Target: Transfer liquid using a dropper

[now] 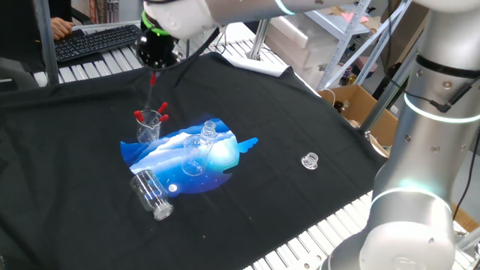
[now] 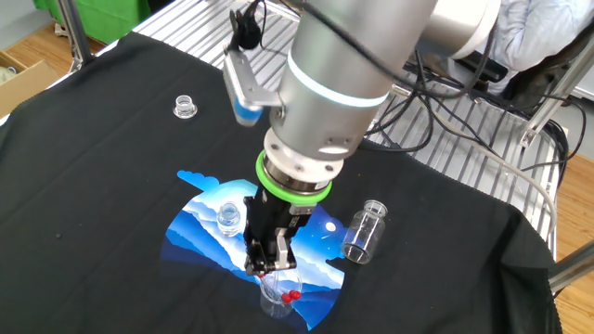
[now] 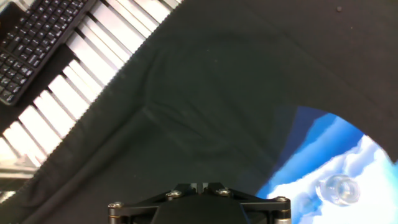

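Holding: my pincer (image 1: 153,76) grips a dropper (image 1: 151,90) by its red bulb, fingers pressed onto it, the clear tube hanging down from the bulb.
Pincer position: I see it raised above the surface, over a small glass cup (image 1: 148,127); in the other fixed view the pincer (image 2: 270,266) sits right over that cup (image 2: 277,295), with a bit of red showing at the fingertips.
Dropper tube: in the one fixed view it reaches down toward the cup's mouth; I cannot tell whether its tip is inside.
Cup: upright, at the edge of the blue and white print (image 1: 187,157), holding three more droppers (image 1: 162,110) with red bulbs sticking up above the rim.
Hand view: I get only the pincer's black base with screws at the bottom edge; the fingers are out of frame, so this camera tells me nothing about the grip.
Small bottle: a clear bottle (image 1: 208,133) stands upright on the print, near the cup; the hand view catches its round top (image 3: 336,190).
Jar: a larger clear jar (image 1: 151,193) lies on its side at the print's near edge, well apart from the pincer.
Cap: a small clear cap (image 1: 310,160) rests alone on the black cloth (image 1: 285,120), away from everything else.
Surface: the black cloth covers it, slatted metal showing around the edges.
Background: a keyboard (image 1: 96,40) lies beyond the cloth.
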`<state>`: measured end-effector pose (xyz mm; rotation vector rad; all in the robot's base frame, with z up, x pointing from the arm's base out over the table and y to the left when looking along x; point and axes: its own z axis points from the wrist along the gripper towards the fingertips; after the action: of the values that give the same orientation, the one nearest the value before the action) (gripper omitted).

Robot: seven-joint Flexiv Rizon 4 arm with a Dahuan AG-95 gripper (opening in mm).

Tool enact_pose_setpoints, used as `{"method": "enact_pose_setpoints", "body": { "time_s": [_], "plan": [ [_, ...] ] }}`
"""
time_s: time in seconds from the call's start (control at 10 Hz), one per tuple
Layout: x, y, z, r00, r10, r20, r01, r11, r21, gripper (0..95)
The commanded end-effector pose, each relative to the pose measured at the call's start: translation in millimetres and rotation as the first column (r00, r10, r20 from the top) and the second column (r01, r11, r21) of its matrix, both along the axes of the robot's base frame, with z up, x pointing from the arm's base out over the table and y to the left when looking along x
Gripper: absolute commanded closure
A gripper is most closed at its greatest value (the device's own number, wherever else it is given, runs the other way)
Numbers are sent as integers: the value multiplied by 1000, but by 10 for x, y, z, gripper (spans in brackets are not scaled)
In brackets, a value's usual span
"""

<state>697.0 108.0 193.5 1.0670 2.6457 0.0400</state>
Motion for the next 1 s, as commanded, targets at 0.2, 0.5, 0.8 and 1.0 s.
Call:
{"method": "enact_pose_setpoints", "body": {
  "time_s": [0.2, 0.5, 0.8, 1.0],
  "plan": [
    [-41, 27, -108, 1000, -2, 22, 2, 1000, -8, 950],
    [-90, 88, -207, 999, -1, 33, 2, 1000, -25, 950],
    [-123, 99, -228, 999, 5, 32, -4, 1000, -24, 950],
    [-133, 100, -234, 999, 9, 33, -8, 1000, -29, 950]
  ]
}}
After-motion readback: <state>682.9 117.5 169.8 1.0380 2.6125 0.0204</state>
